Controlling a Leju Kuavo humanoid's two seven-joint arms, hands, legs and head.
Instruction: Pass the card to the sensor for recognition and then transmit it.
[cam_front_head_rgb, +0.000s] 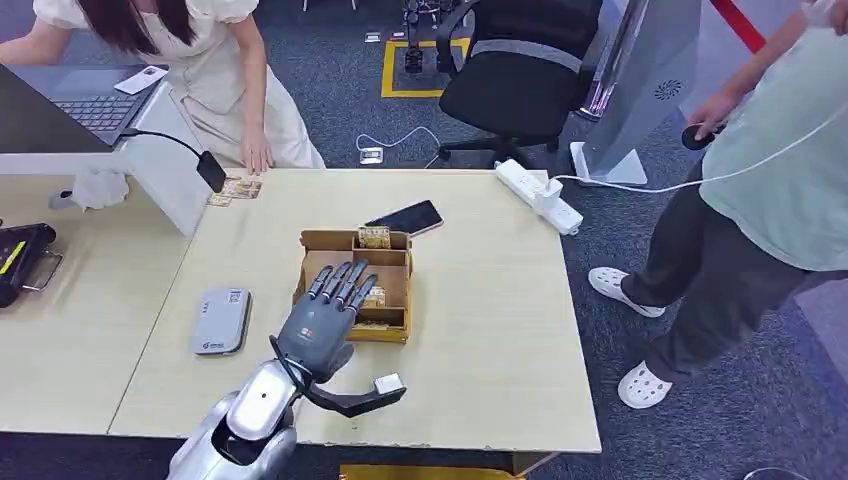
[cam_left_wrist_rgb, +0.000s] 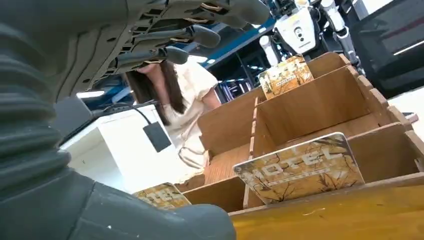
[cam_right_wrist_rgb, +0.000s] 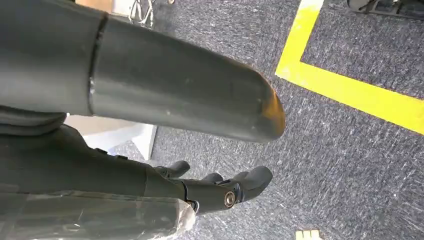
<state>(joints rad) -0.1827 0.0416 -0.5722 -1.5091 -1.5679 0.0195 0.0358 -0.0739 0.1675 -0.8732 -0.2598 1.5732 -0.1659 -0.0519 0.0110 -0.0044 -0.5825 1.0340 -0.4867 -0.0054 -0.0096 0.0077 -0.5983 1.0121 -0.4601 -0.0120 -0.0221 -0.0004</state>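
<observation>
The left hand (cam_front_head_rgb: 325, 315), fingers spread and holding nothing, hovers over the wooden card box (cam_front_head_rgb: 392, 262); a hotel card (cam_left_wrist_rgb: 300, 170) stands inside, at the hand's 2 o'clock. The right hand (cam_right_wrist_rgb: 220, 187) hangs empty over carpet (cam_right_wrist_rgb: 350, 165).

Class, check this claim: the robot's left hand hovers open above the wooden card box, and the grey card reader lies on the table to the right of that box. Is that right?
Not quite. The card reader lies to the left of the wooden card box, not the right, as the head view shows. The rest holds: the left hand hovers open above the box, fingers spread, holding nothing.
</observation>
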